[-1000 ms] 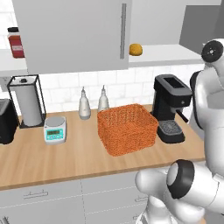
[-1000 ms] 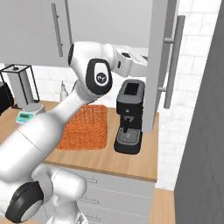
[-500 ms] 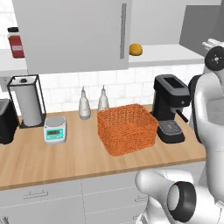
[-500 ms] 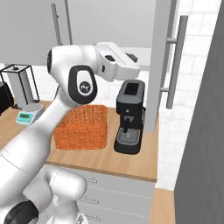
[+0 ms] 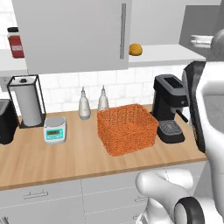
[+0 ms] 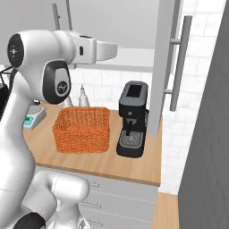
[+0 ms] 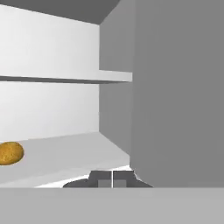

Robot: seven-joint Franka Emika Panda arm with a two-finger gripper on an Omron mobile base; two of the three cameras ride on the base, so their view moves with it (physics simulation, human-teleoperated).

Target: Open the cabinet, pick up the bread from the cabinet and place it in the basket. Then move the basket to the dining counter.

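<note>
The right door of the cabinet [image 6: 157, 67] is being seen swung open, so the first step is being judged as done, while the left door is being shown flat and shut in the left base view. The bread [image 5: 135, 49] is being shown on the pale shelf [image 5: 170, 53] inside, a small round golden-brown bun, untouched, at about 1 o'clock from the basket [image 5: 127, 129] and well above it. The basket, orange, woven and tall-sided, is being seen with nothing in it on the table [image 5: 65, 159], just beside the coffee machine [image 5: 168, 107] at the machine's 9 o'clock. The claw [image 7: 112, 179] is being held fully closed with nothing in it, near the open door's edge; in the hand view the bread is lying at 9 o'clock. Picking, placing and carrying to the dining counter are being judged as left.
</note>
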